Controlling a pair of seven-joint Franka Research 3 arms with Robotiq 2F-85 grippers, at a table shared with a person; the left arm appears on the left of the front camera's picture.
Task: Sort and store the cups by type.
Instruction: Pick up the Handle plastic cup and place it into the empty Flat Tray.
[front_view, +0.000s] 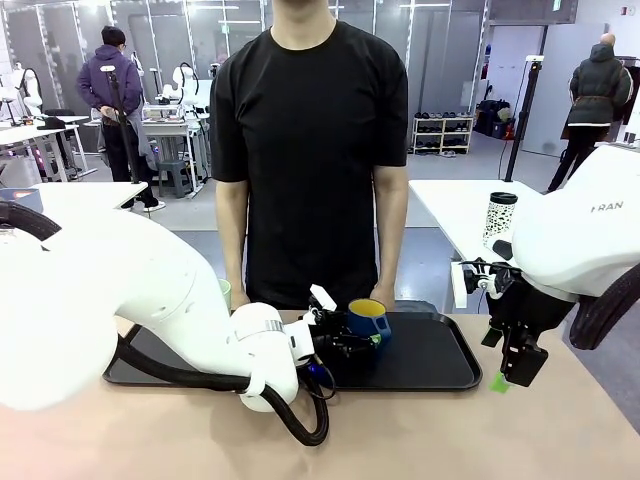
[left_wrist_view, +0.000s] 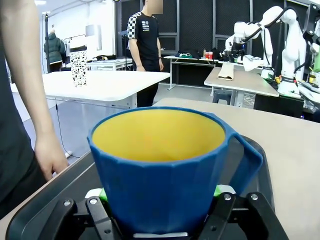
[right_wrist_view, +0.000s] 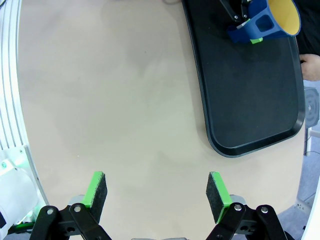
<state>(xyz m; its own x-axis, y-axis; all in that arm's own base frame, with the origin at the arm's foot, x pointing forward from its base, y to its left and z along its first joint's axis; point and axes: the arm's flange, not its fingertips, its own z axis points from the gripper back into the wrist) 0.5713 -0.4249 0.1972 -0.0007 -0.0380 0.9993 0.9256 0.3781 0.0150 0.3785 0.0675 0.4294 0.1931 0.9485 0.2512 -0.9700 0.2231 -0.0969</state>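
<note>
1. Mug (left_wrist_view: 160, 165): dark blue, faceted sides, yellow inside, handle on one side; upright, held between the green pads of the left gripper (front_view: 352, 343), jaws clamped on its lower body, over the black tray (front_view: 430, 360).
2. Tumbler (front_view: 225, 292): pale green, just a sliver seen behind the left arm, well back from that gripper; shape hard to make out.
3. Right gripper (right_wrist_view: 159, 192): jaws wide, nothing between the pads (right_wrist_view: 95, 192), hanging over bare table; tray edge ahead of it and to one side.
4. Person's hand (left_wrist_view: 50, 155) rests close to the tray's edge, beside the held mug.
5. White black-speckled cup with black lid (front_view: 499, 219) stands on another table, far beyond the right gripper.
6. Mug's base is hidden by the left gripper's fingers.
</note>
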